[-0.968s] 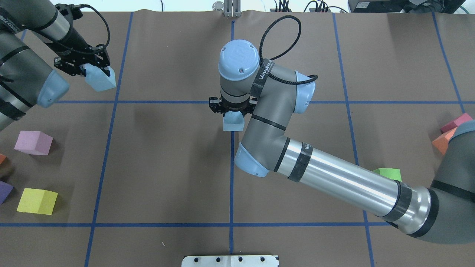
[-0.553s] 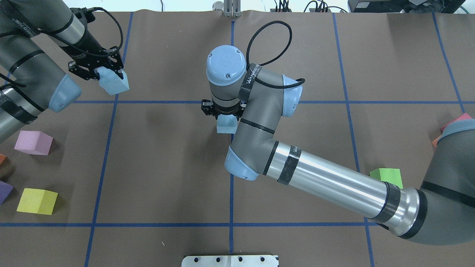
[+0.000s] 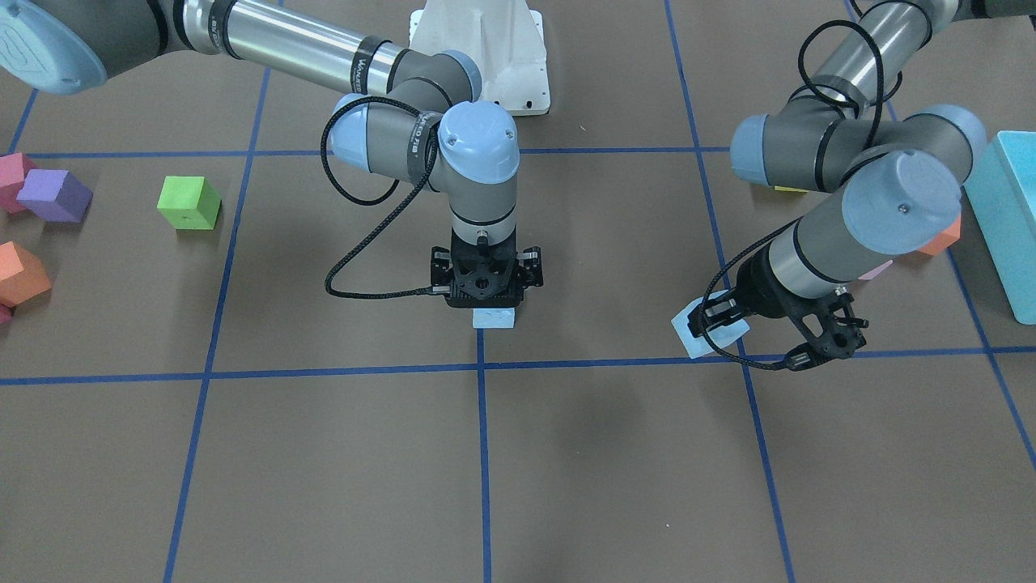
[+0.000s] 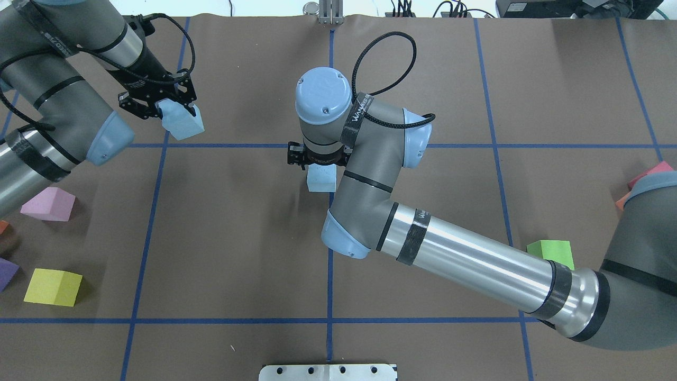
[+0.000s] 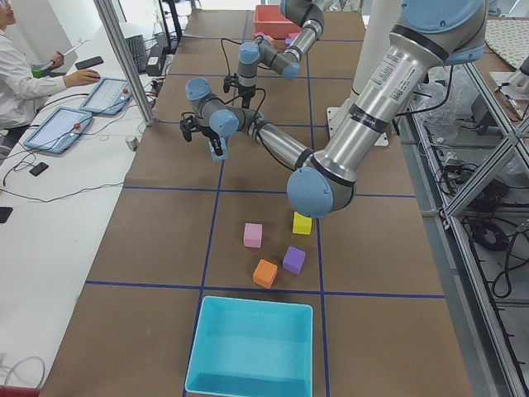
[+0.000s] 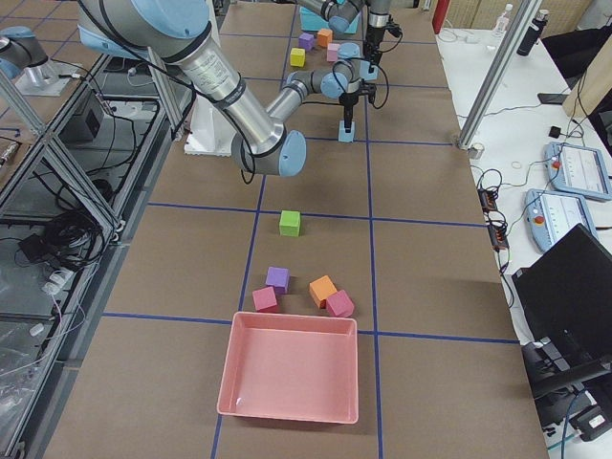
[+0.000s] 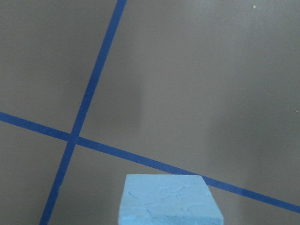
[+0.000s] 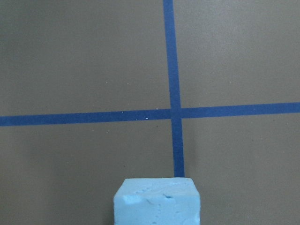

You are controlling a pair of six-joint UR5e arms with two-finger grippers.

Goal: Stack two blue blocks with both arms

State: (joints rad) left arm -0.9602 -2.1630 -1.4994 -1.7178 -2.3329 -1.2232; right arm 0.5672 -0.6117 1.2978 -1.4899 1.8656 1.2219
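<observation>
My left gripper [image 4: 170,108] is shut on one pale blue block [image 4: 182,124] and holds it tilted above the table, left of centre near the far blue tape line. It shows on the right of the front view [image 3: 698,330] and at the bottom of the left wrist view [image 7: 168,201]. My right gripper [image 4: 319,163] points straight down and is open over the other blue block [image 4: 321,180] at the table's centre line, low over the paper. That block also shows in the front view [image 3: 494,317] and the right wrist view [image 8: 157,201]. The two blocks are well apart.
Pink [image 4: 47,203], yellow [image 4: 53,287] and purple [image 4: 6,272] cubes lie at the left. A green cube [image 4: 552,251] sits beside the right arm, with pink and orange cubes [image 4: 648,177] at the right edge. A turquoise bin [image 5: 252,347] and a red bin [image 6: 292,378] stand at the table's ends.
My left gripper has carried its blue block rightward toward the centre. My right arm shifted slightly left and its gripper opened fully.
</observation>
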